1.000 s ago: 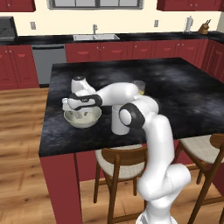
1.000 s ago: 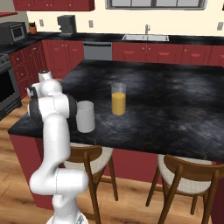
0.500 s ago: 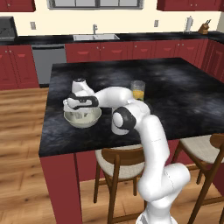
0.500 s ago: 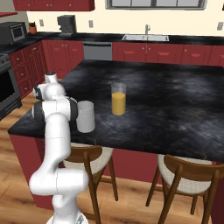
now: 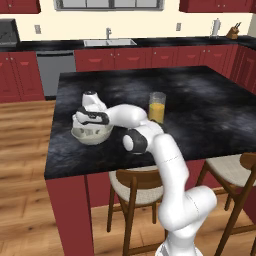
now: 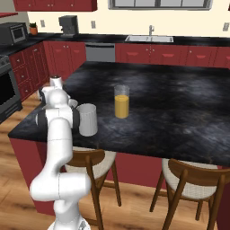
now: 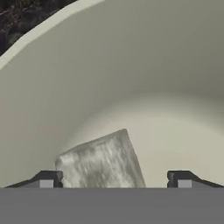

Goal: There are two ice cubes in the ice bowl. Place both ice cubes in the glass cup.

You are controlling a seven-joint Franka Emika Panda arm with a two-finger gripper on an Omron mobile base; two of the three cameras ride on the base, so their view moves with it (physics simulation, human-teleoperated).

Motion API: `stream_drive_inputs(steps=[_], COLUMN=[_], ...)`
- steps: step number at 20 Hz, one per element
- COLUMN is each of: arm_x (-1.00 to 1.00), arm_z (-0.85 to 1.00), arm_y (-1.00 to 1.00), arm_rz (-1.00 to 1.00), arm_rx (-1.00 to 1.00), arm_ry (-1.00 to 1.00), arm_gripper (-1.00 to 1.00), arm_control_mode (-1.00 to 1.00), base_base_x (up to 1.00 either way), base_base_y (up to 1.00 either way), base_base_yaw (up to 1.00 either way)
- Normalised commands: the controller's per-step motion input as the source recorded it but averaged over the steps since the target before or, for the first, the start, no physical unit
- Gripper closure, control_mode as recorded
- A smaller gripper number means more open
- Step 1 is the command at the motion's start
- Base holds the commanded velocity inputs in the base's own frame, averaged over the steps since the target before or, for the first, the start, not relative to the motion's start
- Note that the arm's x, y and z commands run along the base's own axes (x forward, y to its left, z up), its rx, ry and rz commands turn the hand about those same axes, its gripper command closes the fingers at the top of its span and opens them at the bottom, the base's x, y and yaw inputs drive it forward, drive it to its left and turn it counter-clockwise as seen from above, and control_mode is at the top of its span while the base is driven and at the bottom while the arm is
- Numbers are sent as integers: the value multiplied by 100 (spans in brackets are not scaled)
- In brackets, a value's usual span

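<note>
hand (image 7: 113, 179) down inside ice bowl (image 5: 91, 135), fingers apart, ice cube (image 7: 101, 162) between | glass cup (image 6: 87, 119) beside bowl | orange juice glass (image 5: 157, 107) beyond, on table (image 5: 200, 110)

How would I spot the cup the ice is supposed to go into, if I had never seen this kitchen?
Find the black stone island in the middle of the kitchen and follow its near edge toward the robot's white arm. There stands the glass cup, a frosted whitish tumbler without a handle, just beside the arm. Unlike the clear glass of orange liquid farther in, it is cloudy and shows no drink.
</note>
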Motion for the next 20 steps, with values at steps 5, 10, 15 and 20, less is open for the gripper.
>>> stream_drive_inputs(steps=[5,10,15,20], arm_x=[-39,-89,-96,-100], arm_z=[-15,22,72,64], arm_y=[-2,-34,-80,-86], arm_rz=[0,-4,-3,0], arm_rx=[0,7,18,15], arm_ry=[13,-1,-8,-10], arm_gripper=[100,100,100,100], arm_control_mode=[-100,-100,-100,-100], base_base_x=[0,0,0,0], base_base_y=[0,0,0,0], base_base_yaw=[0,0,0,0])
